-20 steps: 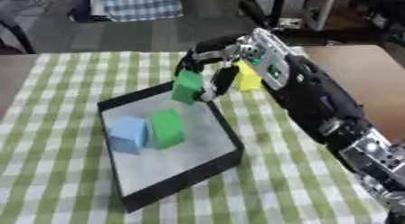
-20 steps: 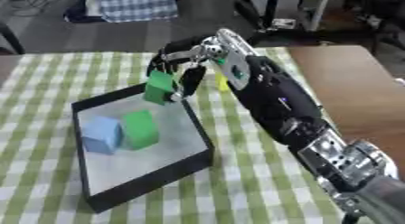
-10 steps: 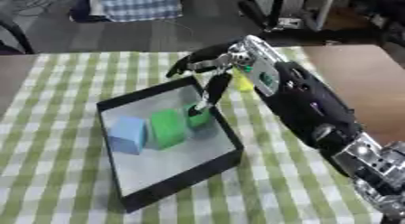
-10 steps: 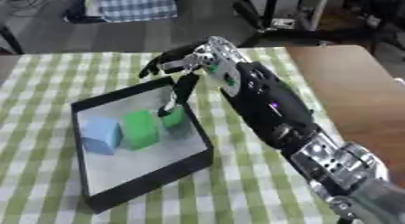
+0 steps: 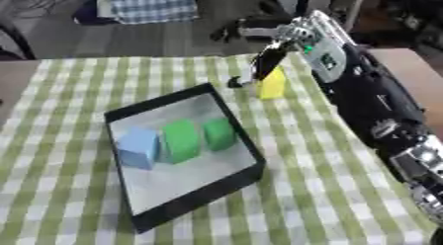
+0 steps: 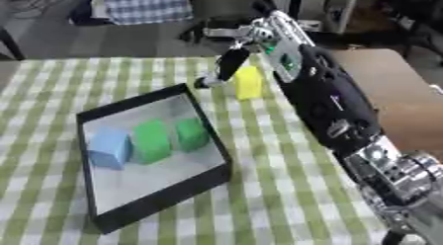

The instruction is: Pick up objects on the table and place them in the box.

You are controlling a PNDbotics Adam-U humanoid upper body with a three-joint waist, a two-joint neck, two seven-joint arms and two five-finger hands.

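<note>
Yellow block (image 5: 272, 84) sits upper centre, outside the box (image 5: 246, 150); I hover my right hand (image 5: 270, 55) open and empty above it to grab.

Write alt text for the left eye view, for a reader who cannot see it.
The right robot hand, holding nothing, hangs over a yellow block on a green checked tablecloth. Beside the block lies a black box holding a blue block and two green blocks in a row.
</note>
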